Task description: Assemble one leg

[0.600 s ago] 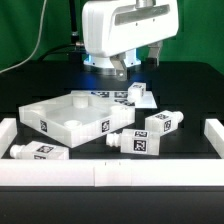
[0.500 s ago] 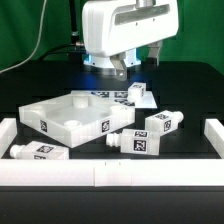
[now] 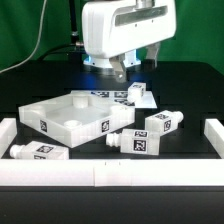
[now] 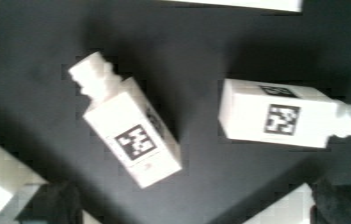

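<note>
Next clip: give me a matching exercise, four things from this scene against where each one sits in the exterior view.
Things:
1. tabletop
2. leg seen end-on
3. lone leg
4. claw

Places in the exterior view:
a. front left corner
b. raised at the back, touching nothing
c. centre-left, lying flat
d. by the tabletop's far right corner

Pairs: 1-c; 2-d; 3-a; 4-b

marker board [image 3: 100, 93] partly hidden behind tabletop [image 3: 70, 122]; leg [image 4: 282, 110] tags blurred
</note>
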You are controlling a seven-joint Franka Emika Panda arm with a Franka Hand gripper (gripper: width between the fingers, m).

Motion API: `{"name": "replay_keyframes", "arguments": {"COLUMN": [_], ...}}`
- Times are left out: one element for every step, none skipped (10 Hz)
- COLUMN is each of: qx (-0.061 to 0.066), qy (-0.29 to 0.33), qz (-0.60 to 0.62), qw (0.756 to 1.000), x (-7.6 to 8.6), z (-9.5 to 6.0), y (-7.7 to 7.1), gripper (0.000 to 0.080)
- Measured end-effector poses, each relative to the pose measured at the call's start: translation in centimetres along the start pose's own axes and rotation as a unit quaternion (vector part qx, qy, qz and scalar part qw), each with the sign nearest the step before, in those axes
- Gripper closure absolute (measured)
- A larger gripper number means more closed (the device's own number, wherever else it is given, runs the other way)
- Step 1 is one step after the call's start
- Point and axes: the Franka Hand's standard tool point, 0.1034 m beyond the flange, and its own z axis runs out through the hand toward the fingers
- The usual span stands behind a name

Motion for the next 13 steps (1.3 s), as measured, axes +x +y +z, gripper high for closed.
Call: {"name": "replay_keyframes", "arguments": {"qx": [0.000,-0.008,-0.015,-0.010,-0.013,-0.011,-0.011,-0.020,-0.038,-0.036,-0.036,-0.033,-0.029], "qy": [0.000,0.007,0.012,0.009,0.011,0.010,0.010,0.013,0.018,0.017,0.017,0.016,0.015], "qz": [-0.022,-0.045,-0.058,-0.045,-0.046,-0.045,-0.045,-0.050,-0.057,-0.055,-0.060,-0.059,-0.058], "qw": [1.000,0.999,0.998,0.999,0.999,0.999,0.999,0.998,0.998,0.998,0.997,0.998,0.998], "x": [0.0,0.1,-0.4,-0.3,-0.2,-0.3,-0.3,-0.4,-0.7,-0.4,0.0,0.2,0.2], "z": [0.8,2.2,3.8,3.6,3.2,3.4,3.4,3.5,3.8,4.3,5.1,6.3,7.2], "y": [1.1,2.2,2.8,2.6,2.7,2.6,2.6,2.8,2.7,2.5,2.6,2.8,3.0], "gripper": [0.0150,0.0150,0.0150,0.0150,0.0150,0.0150,0.0150,0.0150,0.0150,0.0150,0.0150,0.0150,0.0150]}}
